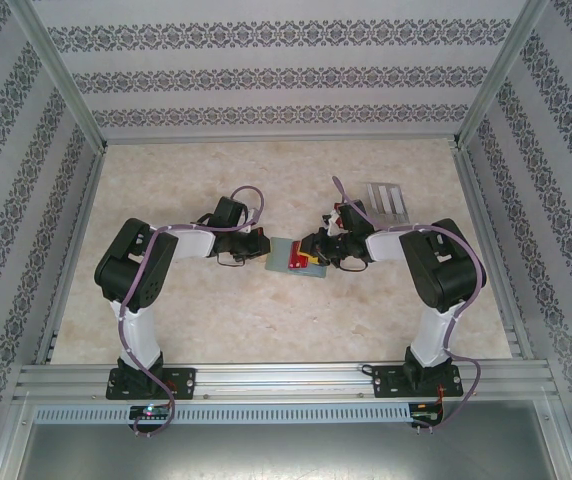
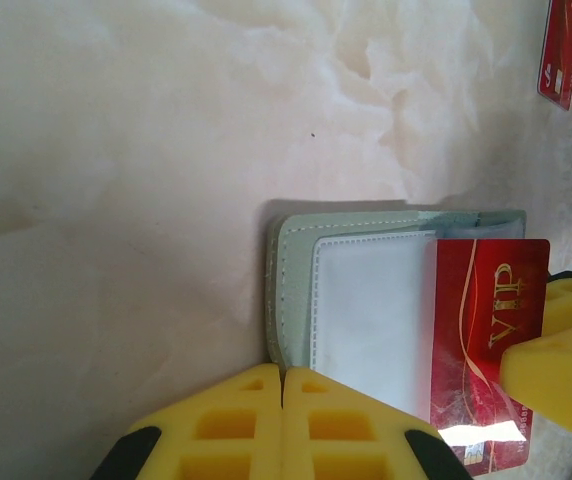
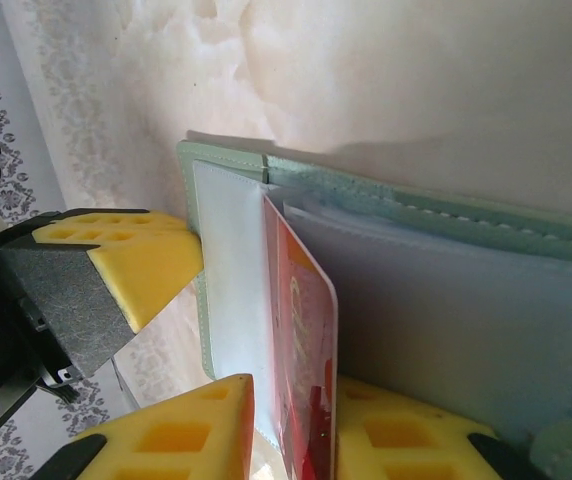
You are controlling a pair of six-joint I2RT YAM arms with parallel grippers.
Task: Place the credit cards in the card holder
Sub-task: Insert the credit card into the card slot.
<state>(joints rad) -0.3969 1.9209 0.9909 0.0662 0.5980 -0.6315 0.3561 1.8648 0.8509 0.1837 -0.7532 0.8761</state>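
Observation:
The grey-green card holder (image 1: 282,254) lies open on the table between both grippers. A red VIP credit card (image 2: 486,320) sticks halfway out of its clear pocket (image 2: 371,310). My left gripper (image 2: 283,385) is shut, with its yellow tips pressed against the holder's near edge (image 2: 288,290). In the right wrist view the red card (image 3: 301,340) stands on edge between the jaws of my right gripper (image 3: 291,430). That gripper is slightly open, with a gap beside its left finger (image 3: 196,425). A second red card (image 2: 564,50) lies on the table further off.
A clear slotted stand (image 1: 386,200) sits behind the right gripper (image 1: 318,250). Patterned walls and metal rails (image 1: 266,375) enclose the marbled table (image 1: 266,320). The left gripper's finger (image 3: 126,255) shows beside the holder's left leaf (image 3: 228,260).

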